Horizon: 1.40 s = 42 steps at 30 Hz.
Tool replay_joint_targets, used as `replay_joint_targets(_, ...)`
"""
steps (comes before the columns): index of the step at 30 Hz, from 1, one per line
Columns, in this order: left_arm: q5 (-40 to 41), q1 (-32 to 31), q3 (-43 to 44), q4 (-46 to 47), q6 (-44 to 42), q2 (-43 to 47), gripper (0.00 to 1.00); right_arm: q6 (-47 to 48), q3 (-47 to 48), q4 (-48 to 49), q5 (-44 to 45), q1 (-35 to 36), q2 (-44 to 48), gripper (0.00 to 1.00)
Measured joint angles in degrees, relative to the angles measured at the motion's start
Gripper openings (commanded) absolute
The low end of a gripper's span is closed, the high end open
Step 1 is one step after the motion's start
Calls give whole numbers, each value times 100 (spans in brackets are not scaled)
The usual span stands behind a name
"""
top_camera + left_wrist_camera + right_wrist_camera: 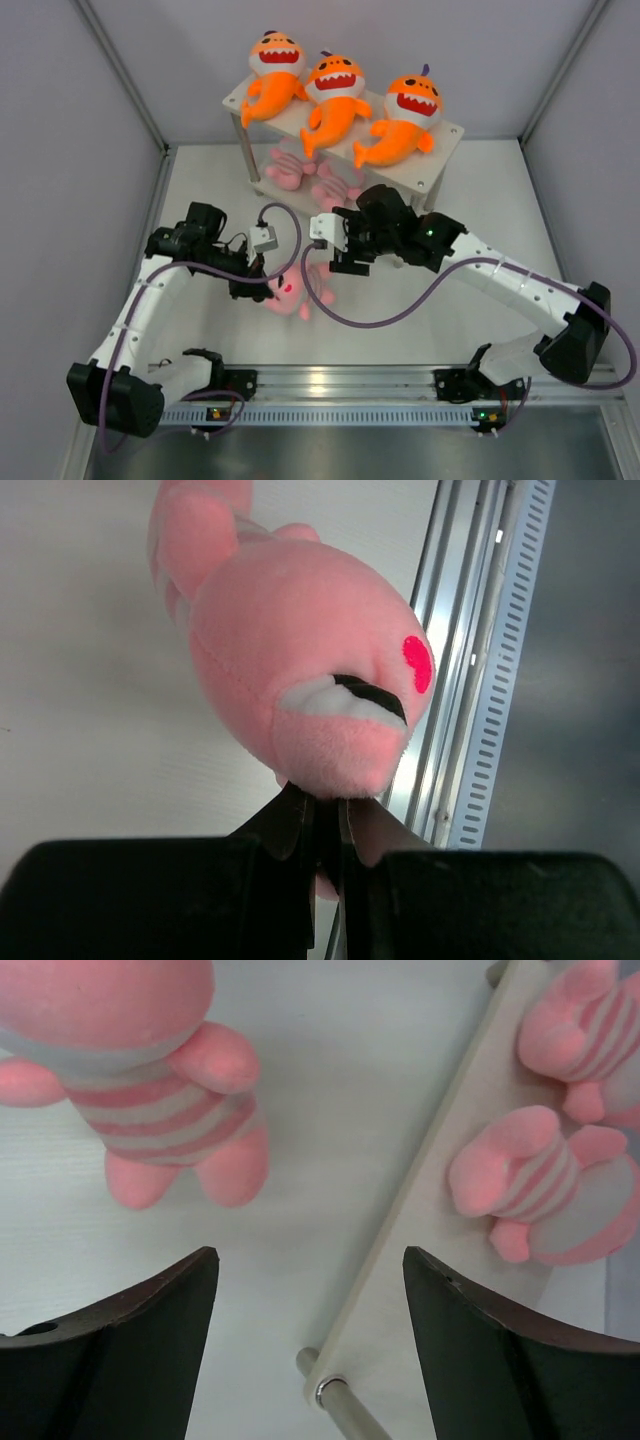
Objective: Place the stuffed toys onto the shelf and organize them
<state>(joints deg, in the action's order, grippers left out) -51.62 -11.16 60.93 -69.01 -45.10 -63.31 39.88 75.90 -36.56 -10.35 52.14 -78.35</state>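
Observation:
Three orange shark plushes (pixel 338 100) lie in a row on the top tier of the white shelf (pixel 448 137). Two pink striped plushes (pixel 322 185) lie on the lower tier, also seen in the right wrist view (pixel 540 1180). My left gripper (pixel 252 287) is shut on the third pink plush (pixel 286 296), pinching its head end (pixel 300 640) between the fingertips (pixel 290 815) well above the table. My right gripper (pixel 310 1260) is open and empty, hovering near the shelf's front leg (pixel 340 1408), close to the held plush's striped body (pixel 160 1100).
The lower shelf board (pixel 440 1210) runs diagonally under my right gripper (pixel 345 262). The metal mounting rail (pixel 470 680) lies along the table's near edge. Grey walls close in the left, right and back sides.

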Motion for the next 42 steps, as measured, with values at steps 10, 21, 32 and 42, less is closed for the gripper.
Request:
replay_joint_targets(10,-4,-271,20,-442,-505,4,0,94,-389,-164,-944,76,-229,75)
replay_joint_targets(21,-105,-282,94,-483,-568,4,0,-393,-1012,833,-1226,138,-481,63)
replay_joint_targets(32,-105,-282,94,-490,-595,7,0,-835,-1325,1412,-920,149,-573,37)
replay_joint_targets(42,122,-282,299,-514,-538,-79,46,-1620,-1530,1670,-793,186,-501,0)
